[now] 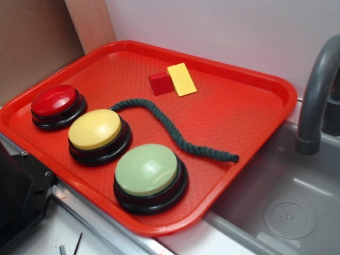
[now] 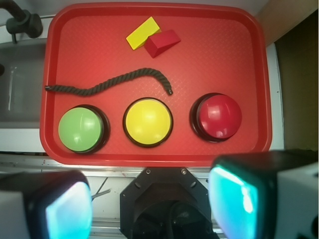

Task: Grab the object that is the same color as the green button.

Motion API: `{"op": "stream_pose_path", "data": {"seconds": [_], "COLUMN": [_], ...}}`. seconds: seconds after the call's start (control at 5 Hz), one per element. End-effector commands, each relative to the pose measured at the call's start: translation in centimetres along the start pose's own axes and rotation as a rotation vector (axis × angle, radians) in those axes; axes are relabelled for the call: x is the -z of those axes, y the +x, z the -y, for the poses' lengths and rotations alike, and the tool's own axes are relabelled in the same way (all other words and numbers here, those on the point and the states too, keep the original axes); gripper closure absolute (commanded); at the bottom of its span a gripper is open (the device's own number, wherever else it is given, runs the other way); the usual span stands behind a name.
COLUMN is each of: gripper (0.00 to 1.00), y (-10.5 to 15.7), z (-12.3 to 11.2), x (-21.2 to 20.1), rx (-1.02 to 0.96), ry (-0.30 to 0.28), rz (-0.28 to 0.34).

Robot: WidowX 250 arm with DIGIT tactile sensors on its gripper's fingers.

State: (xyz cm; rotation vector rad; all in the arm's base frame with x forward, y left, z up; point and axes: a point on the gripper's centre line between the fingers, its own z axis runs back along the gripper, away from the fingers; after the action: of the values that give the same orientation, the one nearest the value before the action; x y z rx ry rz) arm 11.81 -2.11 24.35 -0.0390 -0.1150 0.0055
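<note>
We found the dark green rope (image 2: 109, 84) lying wavy across the red tray (image 2: 224, 45), just behind the green button (image 2: 81, 129) and the yellow button (image 2: 148, 122), well apart from the yellow block (image 2: 142, 33) and red block (image 2: 161, 43). Our gripper (image 2: 149, 199) hung high above the tray's near edge, fingers spread wide and empty. We judged the best grasp to be mid-rope, where it ran straightest, jaws set across the strand and lowered until they nearly touched the tray.
</note>
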Motion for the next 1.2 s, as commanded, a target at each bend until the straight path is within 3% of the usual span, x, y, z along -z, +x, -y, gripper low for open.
{"op": "stream_pose_path", "data": {"seconds": [0.0, 0.6, 1.0], "gripper": [0.0, 0.0, 0.0], "y": [0.0, 3.5, 6.4], "z": [0.0, 1.3, 2.9], "x": [0.0, 4.2, 9.1], "rx": [0.0, -0.498, -0.921], "ry": [0.0, -0.018, -0.019], "rz": [0.0, -0.013, 0.059]}}
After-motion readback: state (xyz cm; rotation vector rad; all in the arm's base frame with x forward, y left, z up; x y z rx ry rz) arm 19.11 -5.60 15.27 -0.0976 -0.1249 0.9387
